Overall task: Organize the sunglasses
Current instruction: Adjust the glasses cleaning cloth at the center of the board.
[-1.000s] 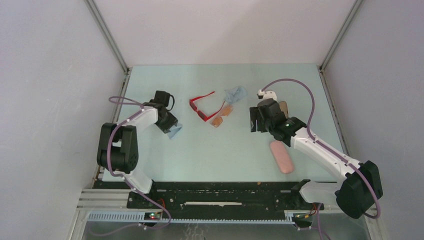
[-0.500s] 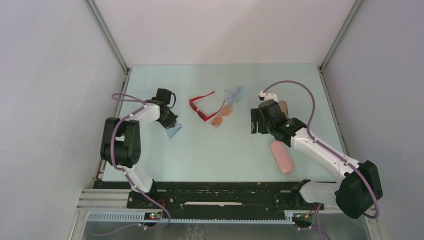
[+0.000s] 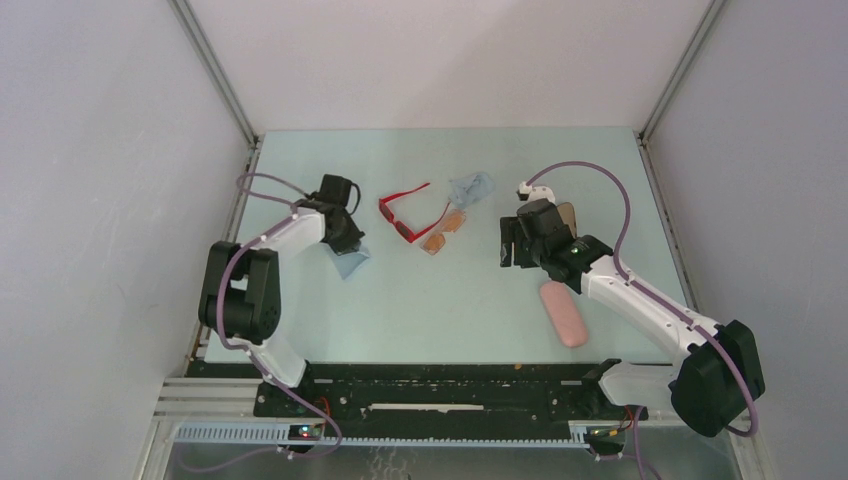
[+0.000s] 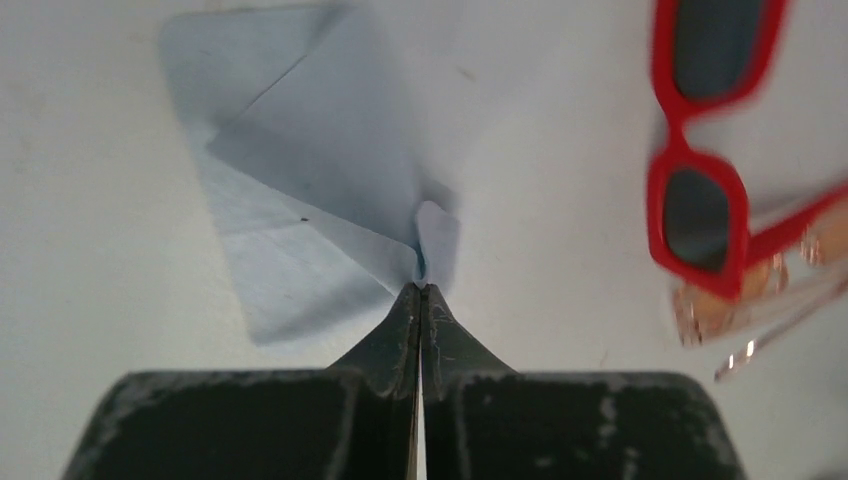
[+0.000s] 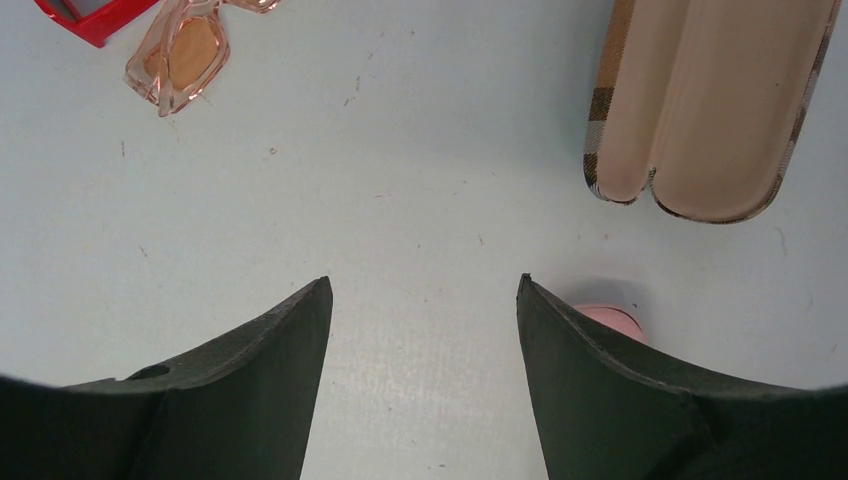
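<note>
The left pincer [image 4: 420,290] is pinching a fold of the pale blue cloth [image 4: 300,170] on the bench [image 3: 450,310]; the right pincer [image 5: 422,285] is hanging spread, empty. The bright red plastic sunglasses [image 3: 402,214] and the slim orange-lensed pair [image 3: 446,226] are lying touching mid-bench, ungrasped. Likely next: letting go of the cloth.

Desk [image 3: 440,320], read from the arms' side. Left cloth [image 3: 350,264] lies at the left, mid-depth, with the left fingers [image 4: 420,300] pinched on a fold at its edge. Right of it and apart from it are the left sunglasses [image 3: 403,213]. The right sunglasses [image 3: 445,228] touch them on their right, slightly nearer. Far cloth [image 3: 472,187] sits just behind that second pair. Further right lies the far case [image 3: 566,214], open side up. Near case [image 3: 563,313] lies in front of it, apart, toward the desk's near edge.
</note>
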Tool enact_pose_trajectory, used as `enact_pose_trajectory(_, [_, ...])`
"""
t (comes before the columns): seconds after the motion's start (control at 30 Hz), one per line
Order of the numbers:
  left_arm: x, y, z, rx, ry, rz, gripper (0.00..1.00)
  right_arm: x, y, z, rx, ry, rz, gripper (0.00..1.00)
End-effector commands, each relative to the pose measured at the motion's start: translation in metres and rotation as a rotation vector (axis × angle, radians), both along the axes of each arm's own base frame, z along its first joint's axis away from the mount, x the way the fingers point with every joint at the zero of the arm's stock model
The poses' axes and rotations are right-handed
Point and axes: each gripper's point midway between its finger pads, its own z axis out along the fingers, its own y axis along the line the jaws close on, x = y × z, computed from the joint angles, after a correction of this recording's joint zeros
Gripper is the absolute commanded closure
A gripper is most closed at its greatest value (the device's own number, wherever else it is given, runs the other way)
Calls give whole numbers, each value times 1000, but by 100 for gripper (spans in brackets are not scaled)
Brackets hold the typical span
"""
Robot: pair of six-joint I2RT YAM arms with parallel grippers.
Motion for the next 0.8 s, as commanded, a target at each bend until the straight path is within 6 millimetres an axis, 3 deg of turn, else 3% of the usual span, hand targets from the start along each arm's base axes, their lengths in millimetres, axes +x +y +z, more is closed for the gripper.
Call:
enact_pose_trajectory(0.0, [-14,-58,42,33,-89,-322,100,1,2,11,66,-21,-34,24])
enact_pose_trajectory(0.13, [-52,-107,40,15,-62,-519,100,-5,-3,13,97,-24,-41,24])
enact_pose_trajectory(0.23, [-71,-156,51,-66,-55,-700,99,-8,-13,14,107,-43,-78,24])
enact_pose_trajectory(0.27, [-75,-164,58,-55,-54,-738,93,-10,-17,13,111,-48,-93,24])
enact_pose_trajectory(0.37, [-79,-178,83,-32,-84,-803,45,-13,-25,14,134,-59,-124,24])
enact_pose_trajectory(0.4, [-81,-180,91,-42,-96,-810,34,-14,-27,14,141,-58,-130,24])
enact_pose_trajectory(0.47, [-82,-176,106,-42,-134,-803,19,-18,-27,13,154,-54,-128,24])
enact_pose_trajectory(0.5, [-83,-171,113,-39,-154,-792,16,-20,-27,13,159,-54,-124,24])
enact_pose_trajectory(0.6, [-81,-143,120,-26,-185,-695,20,-26,-12,14,163,-66,-66,24])
enact_pose_trajectory(0.77, [-90,-88,95,-89,-160,-430,36,-49,68,15,182,-77,213,29])
